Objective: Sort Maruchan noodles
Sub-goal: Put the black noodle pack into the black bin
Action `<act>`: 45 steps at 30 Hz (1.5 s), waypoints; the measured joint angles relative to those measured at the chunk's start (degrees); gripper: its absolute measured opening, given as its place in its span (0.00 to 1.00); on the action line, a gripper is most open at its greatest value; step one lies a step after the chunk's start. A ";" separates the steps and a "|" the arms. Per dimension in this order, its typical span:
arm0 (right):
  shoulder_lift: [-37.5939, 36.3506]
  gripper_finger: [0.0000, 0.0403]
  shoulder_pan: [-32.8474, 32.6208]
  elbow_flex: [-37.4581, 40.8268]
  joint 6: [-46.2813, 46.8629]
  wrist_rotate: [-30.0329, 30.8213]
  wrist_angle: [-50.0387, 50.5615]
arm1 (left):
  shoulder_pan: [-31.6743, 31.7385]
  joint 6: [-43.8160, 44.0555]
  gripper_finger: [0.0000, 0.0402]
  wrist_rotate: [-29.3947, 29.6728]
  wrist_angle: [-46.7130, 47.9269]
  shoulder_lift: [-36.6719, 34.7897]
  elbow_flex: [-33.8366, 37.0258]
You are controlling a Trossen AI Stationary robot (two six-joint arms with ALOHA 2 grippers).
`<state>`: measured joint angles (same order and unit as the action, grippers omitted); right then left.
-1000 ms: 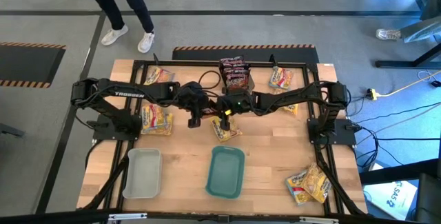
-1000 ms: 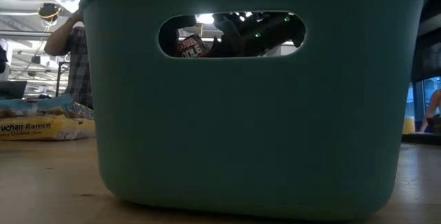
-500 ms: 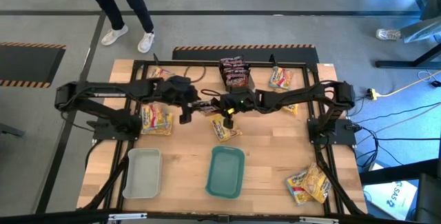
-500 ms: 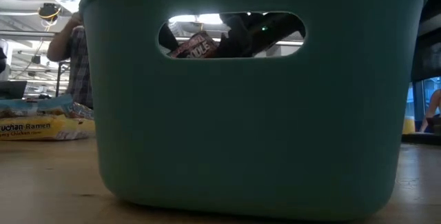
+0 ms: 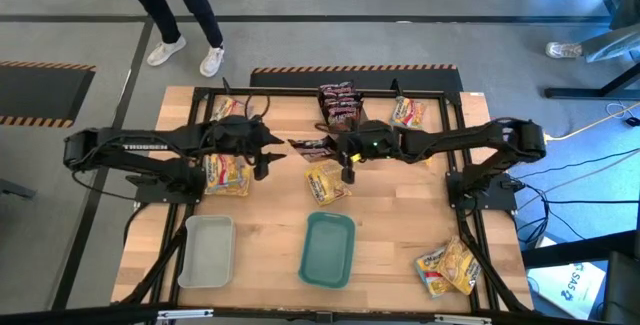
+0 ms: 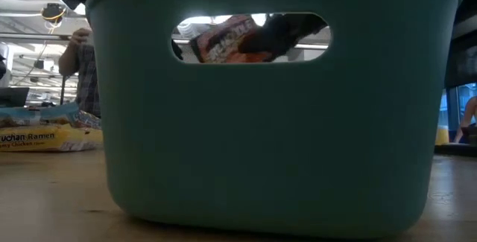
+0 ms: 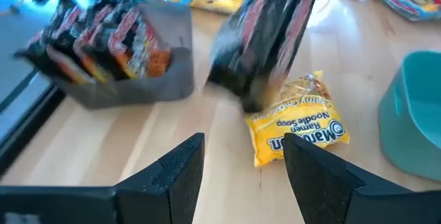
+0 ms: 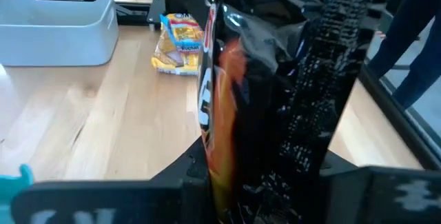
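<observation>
My right gripper [image 5: 343,151] [image 8: 265,165] is shut on a dark maroon-black noodle packet [image 5: 310,146] [image 8: 275,79], held in the air above mid-table. Through the teal tray's handle hole, the low view shows that packet [image 6: 227,42]. My left gripper [image 5: 262,158] [image 7: 241,148] is open, left of the packet and clear of it. A yellow packet [image 5: 325,181] [image 7: 300,124] lies flat on the wood beneath the held one. More dark packets stand in a grey tray [image 5: 338,105] [image 7: 103,45] at the far edge. Other yellow packets [image 5: 228,173] lie scattered. My right gripper pinches the dark packet by its right-hand end [image 5: 330,147] between its two fingers [image 8: 186,172]. It comes in level from the table's right. The packet [image 7: 265,31] is lifted clear and sticks out toward the left, with its faces between the fingers.
A teal tray [image 5: 328,248] [image 6: 276,138] and a white-grey tray [image 5: 207,250] stand near the near edge. Yellow packets lie at the far left [image 5: 228,110], far right [image 5: 405,113] and near right corner [image 5: 448,267]. A person's legs [image 5: 185,15] stand beyond the far edge.
My left gripper has drawn back toward the table's left, away from the dark packet, and now stands open. The packet has stayed in my right gripper, which has shifted slightly toward the far right. In the low view the packet has risen and turned.
</observation>
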<state>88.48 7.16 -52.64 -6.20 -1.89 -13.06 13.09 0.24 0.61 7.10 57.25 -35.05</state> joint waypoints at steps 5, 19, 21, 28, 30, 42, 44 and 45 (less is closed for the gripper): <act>-3.43 0.22 0.04 1.34 -0.47 -0.05 -0.48 | -0.14 2.65 0.51 3.69 -0.59 1.90 0.02; -6.24 0.23 0.04 8.68 -1.36 -1.23 -15.45 | -0.94 4.01 0.63 2.41 -10.01 4.72 0.00; -6.24 0.23 0.04 9.86 -1.23 -2.17 -19.43 | -1.10 4.14 0.64 1.08 -12.25 6.02 0.04; -6.19 0.23 0.04 10.82 -1.14 -2.44 -22.83 | -1.17 3.71 0.63 -3.67 -20.99 10.53 0.02; -6.15 0.23 0.02 10.84 -1.14 -2.67 -23.35 | -1.17 3.70 0.64 -4.12 -23.04 11.43 0.02; -0.84 0.23 0.00 10.84 -0.84 -4.80 -34.69 | -1.34 3.51 0.64 -7.01 -30.21 11.78 0.02; 0.75 0.23 0.00 10.26 -0.05 -5.05 -36.83 | -1.71 3.50 0.64 -7.66 -31.21 11.76 0.02; 1.31 0.23 -0.02 10.04 0.06 -5.07 -37.51 | -1.90 3.23 0.64 -7.66 -31.37 11.76 0.02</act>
<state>89.78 7.14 -42.60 -6.14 -6.96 -50.57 11.19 3.48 -7.05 -24.28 69.01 -35.03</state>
